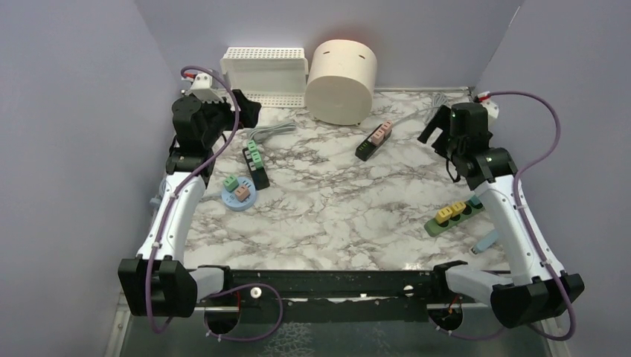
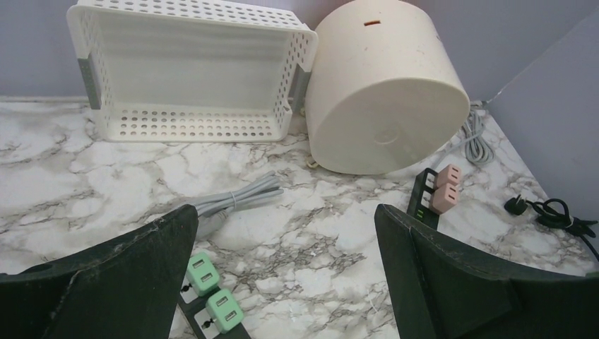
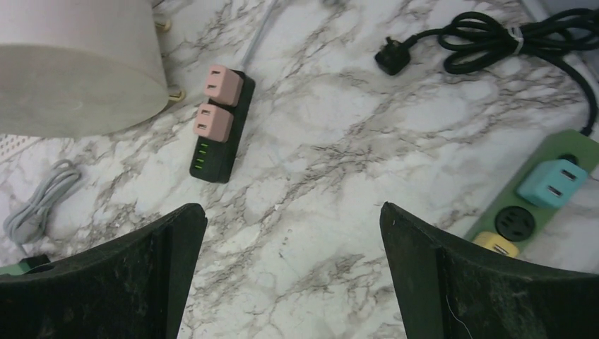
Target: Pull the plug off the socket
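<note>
A: Since our left end effector and right end effector both hang spread wide and empty, have we started?

B: Not really. We see the pink plugs seated in their strip, ahead and left of the right one. The green plugs sit just under the left. None of these is out, so we have reach, grip and pull left.
</note>
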